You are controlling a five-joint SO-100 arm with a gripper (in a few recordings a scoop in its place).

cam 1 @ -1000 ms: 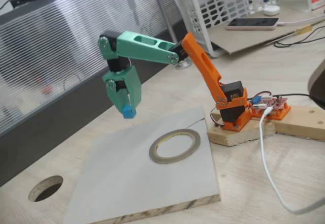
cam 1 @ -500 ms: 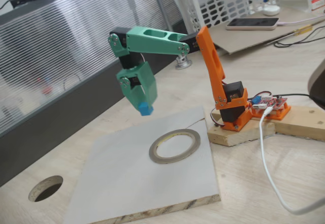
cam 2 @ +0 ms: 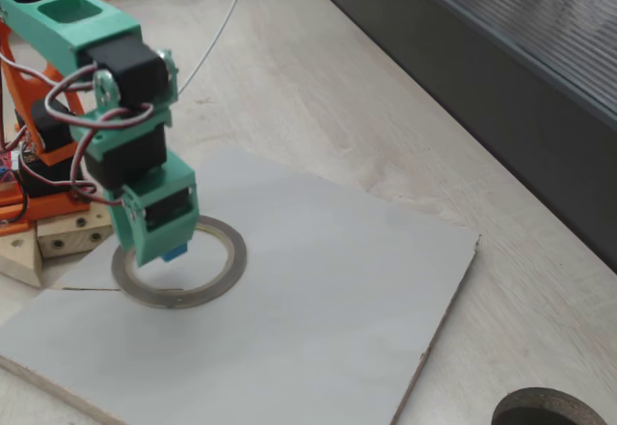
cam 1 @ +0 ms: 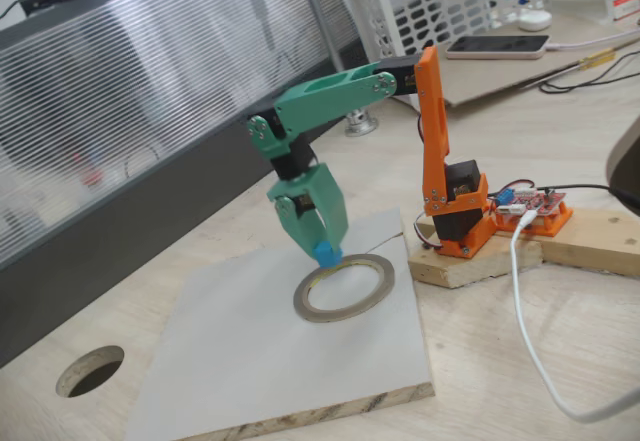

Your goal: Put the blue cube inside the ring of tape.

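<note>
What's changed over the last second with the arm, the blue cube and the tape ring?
The gripper carried the blue cube from up at the left of the fixed view, rightward and down to the ring of tape, now at its far-left rim. It stays shut on the cube. The ring and grey board have not moved.

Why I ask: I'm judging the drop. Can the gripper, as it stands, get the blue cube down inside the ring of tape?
Probably yes. The gripper holds the blue cube low at the ring of tape, about over its far rim, and nothing lies in the hole or around it on the grey board.
</note>
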